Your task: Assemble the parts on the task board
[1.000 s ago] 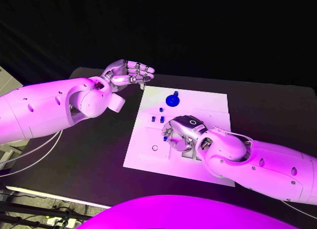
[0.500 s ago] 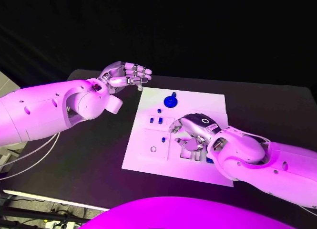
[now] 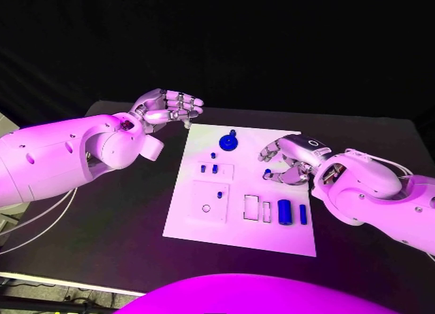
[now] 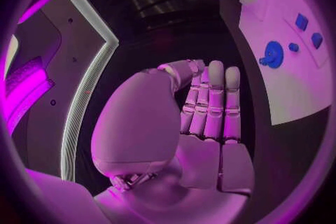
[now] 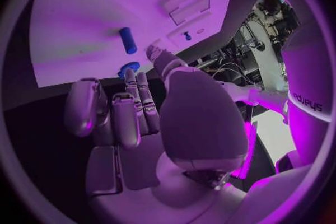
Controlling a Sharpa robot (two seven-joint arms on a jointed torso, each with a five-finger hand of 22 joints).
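Your right hand sits over the upper right part of the task board, fingers curled in. A small blue peg shows just beside its fingertips in the head view, and I cannot tell whether the hand pinches it or merely hovers next to it. The right wrist view shows a short blue cylinder lying on the white plate ahead of the fingers, seemingly apart from them, so you should not count on a grip.

Your left hand hangs off the board, above the bench in the upper left of the frame, fingers folded together around nothing; it looks parked there to keep the board clear for the other arm.

The remaining parts lie where the board's layout puts them: the round blue knob near the top edge, two small blue blocks left of centre, and two blue cylinders resting to the right of the empty slots at lower right.

Compared with a second ago, your right hand has moved up and to the right, from the board's lower middle toward its upper right. That withdrawal has uncovered the slots and the two cylinders beside them, which the hand was covering then. Your left hand has kept its pose; its slight drift matches the shift of the whole picture, so treat that as camera movement.
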